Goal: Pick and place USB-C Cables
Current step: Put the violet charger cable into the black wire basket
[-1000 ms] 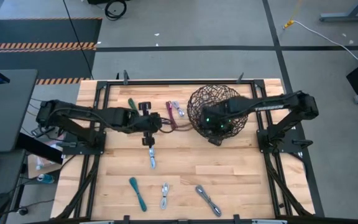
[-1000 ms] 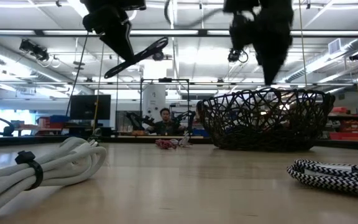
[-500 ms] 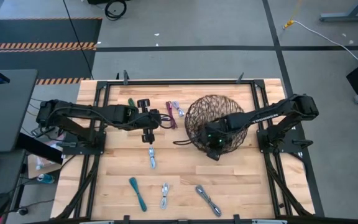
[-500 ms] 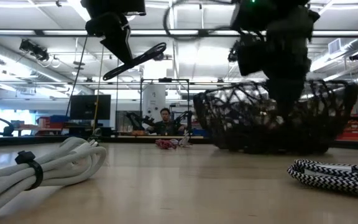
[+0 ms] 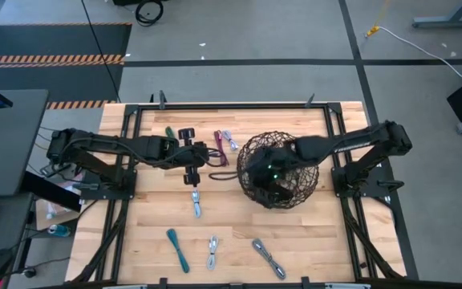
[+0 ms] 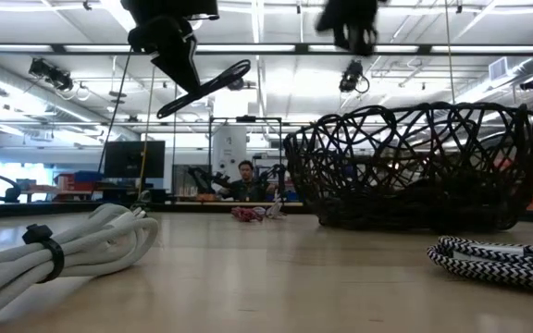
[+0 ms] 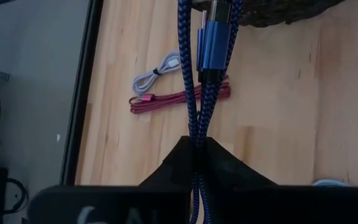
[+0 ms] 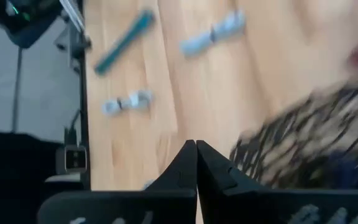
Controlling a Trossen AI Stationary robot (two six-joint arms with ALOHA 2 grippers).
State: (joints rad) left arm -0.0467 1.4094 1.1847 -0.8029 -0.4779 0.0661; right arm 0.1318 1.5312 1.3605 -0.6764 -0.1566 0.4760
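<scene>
While left tool [image 7: 197, 146] pinches blue cable [image 7: 211, 46] mid-loop, it dangles: light, limp, best gripped at the tie. Right tool [image 8: 196, 149] clenched, empty, over basket [image 5: 251, 152].

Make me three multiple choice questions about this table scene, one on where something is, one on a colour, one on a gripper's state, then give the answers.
1. Where is the wire basket?
A. right half of the table, under the right arm
B. near left corner
C. off the table

2. What colour is the cable held by the left gripper?
A. white
B. blue
C. green

3. How are the right gripper's fingers?
A. wide open
B. clamped on a teal cable
C. closed together, nothing between them

Answers: A, the high view shows it under that arm; B, the left wrist view shows a blue braid; C, the right wrist view shows the tips meeting.
</scene>
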